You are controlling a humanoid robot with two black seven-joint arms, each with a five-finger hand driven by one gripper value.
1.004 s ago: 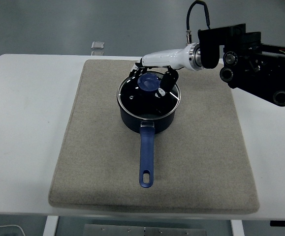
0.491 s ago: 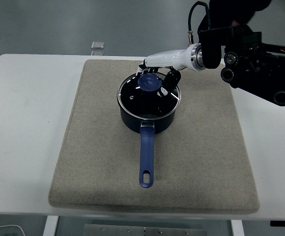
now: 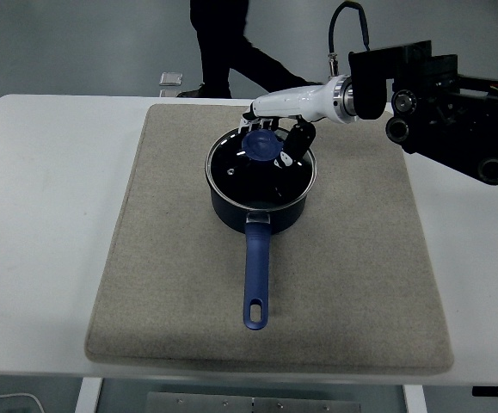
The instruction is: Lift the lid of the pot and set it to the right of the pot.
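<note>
The lid (image 3: pixel 261 165) is seated on the dark blue pot (image 3: pixel 260 191), which stands on the beige mat (image 3: pixel 171 258) near the far edge of the table (image 3: pixel 42 215). The right hand (image 3: pixel 285 131) is held over the blue knob (image 3: pixel 260 144), fingers curled down beside it; whether the knob is gripped cannot be told. The fingertips are partly hidden. A person's legs (image 3: pixel 223 43) are cut off at the top.

The right arm (image 3: pixel 455 112) reaches in from the right edge, its white hand (image 3: pixel 285 116) extended leftward with dark fingers (image 3: pixel 298 138) curled downward.
</note>
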